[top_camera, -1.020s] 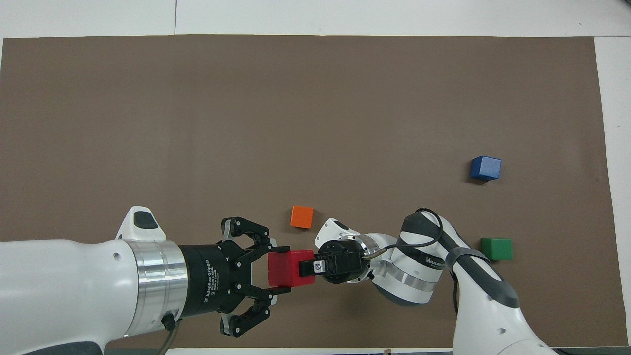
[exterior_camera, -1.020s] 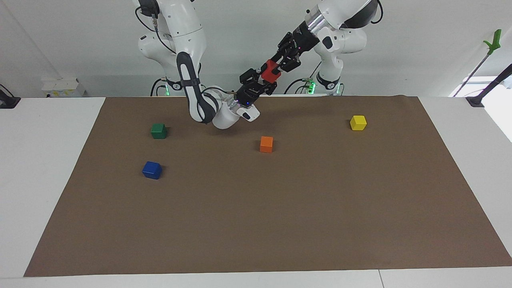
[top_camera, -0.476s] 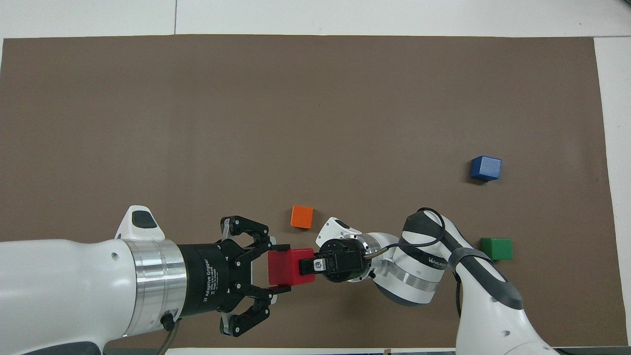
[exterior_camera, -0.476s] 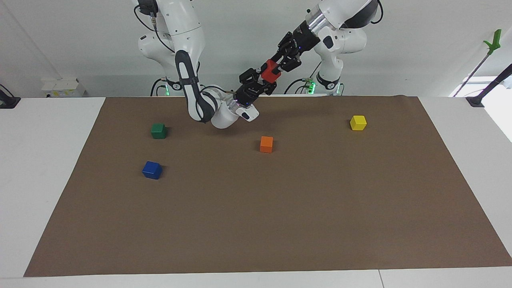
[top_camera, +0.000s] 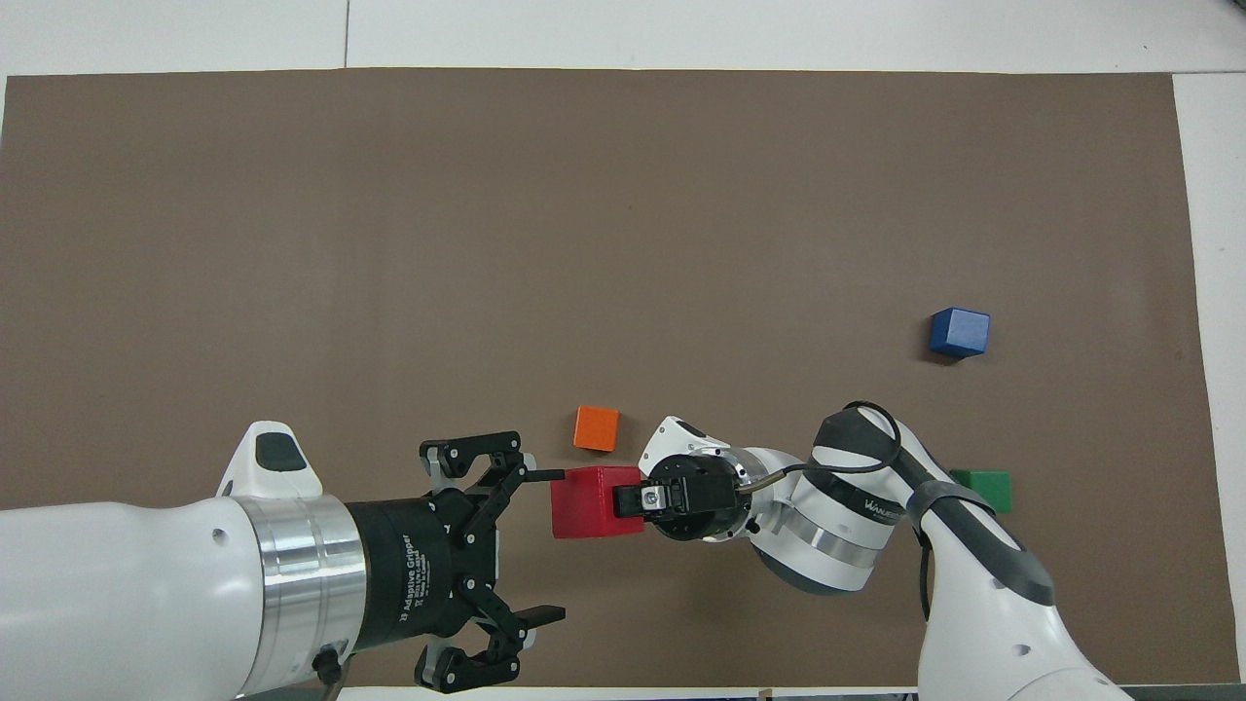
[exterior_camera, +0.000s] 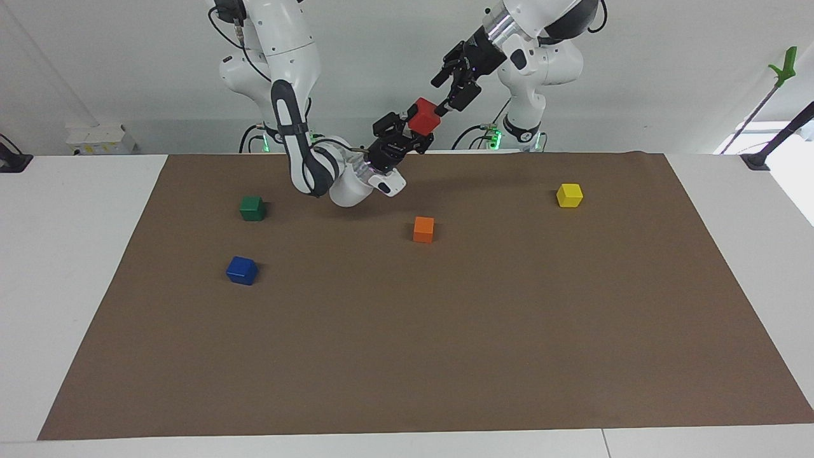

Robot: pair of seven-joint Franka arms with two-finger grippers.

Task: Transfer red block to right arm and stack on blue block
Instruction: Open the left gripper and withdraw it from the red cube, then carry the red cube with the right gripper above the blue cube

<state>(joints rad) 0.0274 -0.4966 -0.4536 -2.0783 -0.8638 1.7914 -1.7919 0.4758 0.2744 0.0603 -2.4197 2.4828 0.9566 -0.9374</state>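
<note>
Comparing this moment with the one a second earlier, I find the handover complete. The left claw [top_camera: 540,545], which had been pinching the red block [top_camera: 592,501] from one side while the right claw held the other, now stands spread wide, its fingers clear of the block on both faces. In the facing view the left claw [exterior_camera: 450,88] has drawn back up toward 1 o'clock from the block [exterior_camera: 424,118], with one finger still right beside it.

The right claw [top_camera: 633,501] is pinching the red block and carries it alone, in the air over the robots' edge of the brown mat [top_camera: 623,195]. The right arm [exterior_camera: 299,114] reaches in from 11 o'clock in the facing view, its wrist bent low over the mat.

The blue block [exterior_camera: 241,270] rests on the mat toward the right arm's end, at about 8 o'clock from the held block in the facing view, with nothing on it. The green block [exterior_camera: 252,208] lies nearer to the robots than the blue one; the orange block [exterior_camera: 423,229] and yellow block [exterior_camera: 569,194] play no part.

My judgement: the transfer is done, and the stacking remains. The right arm must swing over the blue block and lower squarely.
</note>
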